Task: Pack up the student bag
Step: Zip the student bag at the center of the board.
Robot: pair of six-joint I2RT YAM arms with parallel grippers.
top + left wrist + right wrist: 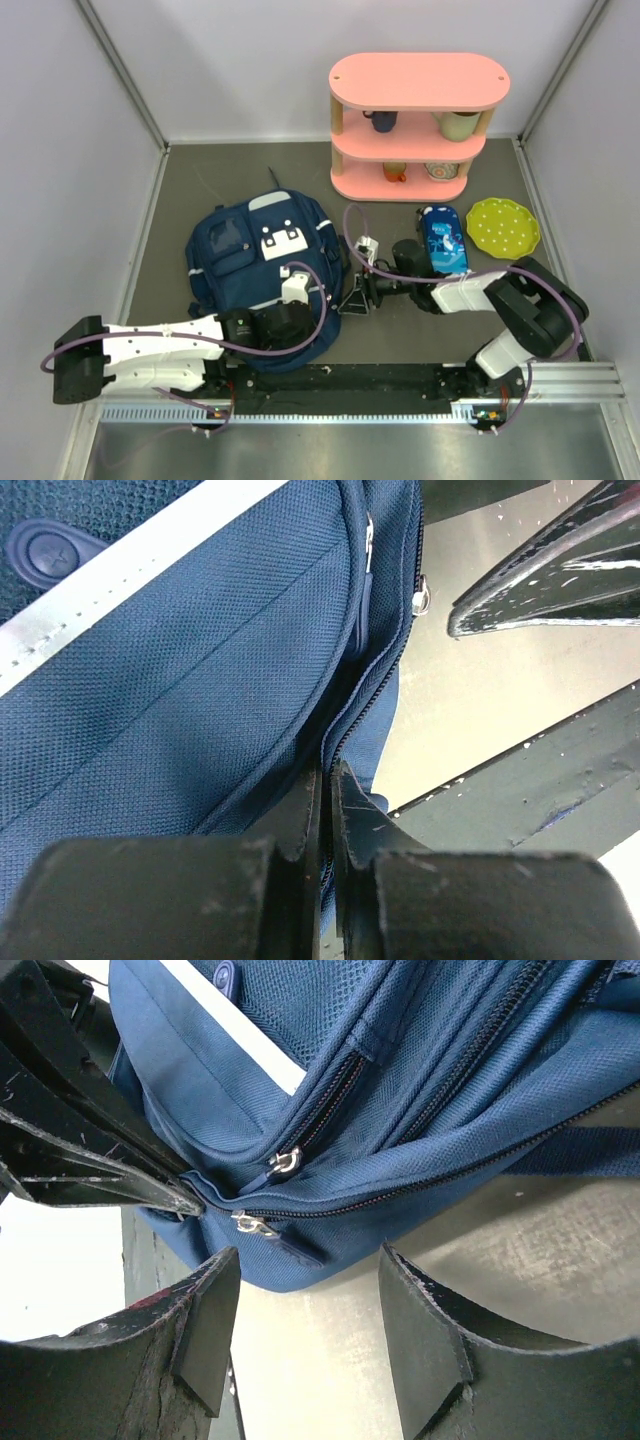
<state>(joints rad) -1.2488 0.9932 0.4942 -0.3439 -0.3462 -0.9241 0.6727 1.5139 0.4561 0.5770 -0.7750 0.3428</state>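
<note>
The navy student bag [262, 265] lies flat on the table left of centre, with white patches near its top. My left gripper [320, 306] is at the bag's right edge, shut on the fabric beside the zipper [330, 772]. In the right wrist view its dark fingers [95, 1150] pinch the bag's corner next to a silver zipper pull [250, 1225]. My right gripper [352, 298] is open just right of the bag. Its fingers stand wide apart [310, 1305] and hold nothing, a little short of the bag [420, 1070]. One right finger [540, 580] shows in the left wrist view.
A pink three-tier shelf [418, 125] with cups stands at the back right. A blue pencil case [442, 240] and a green dotted plate [502, 227] lie in front of it. A small white piece [365, 243] sits on the right arm. The base rail [350, 382] runs along the near edge.
</note>
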